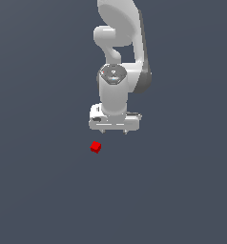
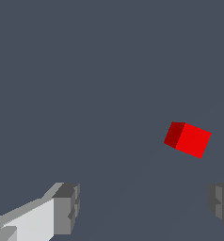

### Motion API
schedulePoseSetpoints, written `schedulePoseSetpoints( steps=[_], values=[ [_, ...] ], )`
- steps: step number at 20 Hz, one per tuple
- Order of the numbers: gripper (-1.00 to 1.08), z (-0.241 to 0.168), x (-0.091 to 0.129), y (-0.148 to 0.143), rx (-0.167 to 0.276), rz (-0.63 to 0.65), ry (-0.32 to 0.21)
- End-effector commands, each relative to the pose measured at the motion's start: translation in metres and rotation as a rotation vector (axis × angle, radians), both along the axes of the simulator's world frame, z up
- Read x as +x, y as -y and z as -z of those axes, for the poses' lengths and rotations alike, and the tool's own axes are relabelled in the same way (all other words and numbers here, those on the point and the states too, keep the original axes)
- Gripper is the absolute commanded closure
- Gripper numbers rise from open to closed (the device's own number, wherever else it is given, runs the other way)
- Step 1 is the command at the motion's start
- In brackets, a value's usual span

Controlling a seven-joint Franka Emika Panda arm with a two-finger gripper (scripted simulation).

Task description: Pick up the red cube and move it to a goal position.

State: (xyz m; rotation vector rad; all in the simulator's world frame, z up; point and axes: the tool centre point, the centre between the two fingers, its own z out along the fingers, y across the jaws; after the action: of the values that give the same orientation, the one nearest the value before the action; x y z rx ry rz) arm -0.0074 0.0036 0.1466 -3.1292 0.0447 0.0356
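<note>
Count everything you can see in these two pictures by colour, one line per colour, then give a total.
Red: 1, the red cube.
White: 1, the robot arm, its gripper with the fingers spread apart, holding nothing.
Total: 2.

My arm (image 1: 120, 57) is glossy white with a dark grey band down its side, and a grey disc sits at the wrist joint. My hand (image 1: 114, 130) is white as well; in the wrist view its fingertips (image 2: 67, 208) end in mid-grey pads on pale, almost white finger bodies. The red cube (image 1: 96, 147) is plain bright red with no pattern, 1 face showing a darker, shaded red in the wrist view (image 2: 188, 140). Everything behind is a flat, even slate blue-grey, unmarked.
</note>
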Motion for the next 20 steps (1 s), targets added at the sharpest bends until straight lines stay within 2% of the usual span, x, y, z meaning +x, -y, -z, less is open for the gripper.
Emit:
schedulePoseSetpoints(
  steps=[1, 10, 20],
  values=[
    [-0.92, 0.0, 0.0, 0.0, 0.0, 0.0, 0.0],
    [-0.92, 0.024, 0.005, 0.018, -0.005, 0.07, 0.004],
    [-0.92, 0.095, 0.012, 0.071, -0.015, 0.278, 0.015]
  ],
)
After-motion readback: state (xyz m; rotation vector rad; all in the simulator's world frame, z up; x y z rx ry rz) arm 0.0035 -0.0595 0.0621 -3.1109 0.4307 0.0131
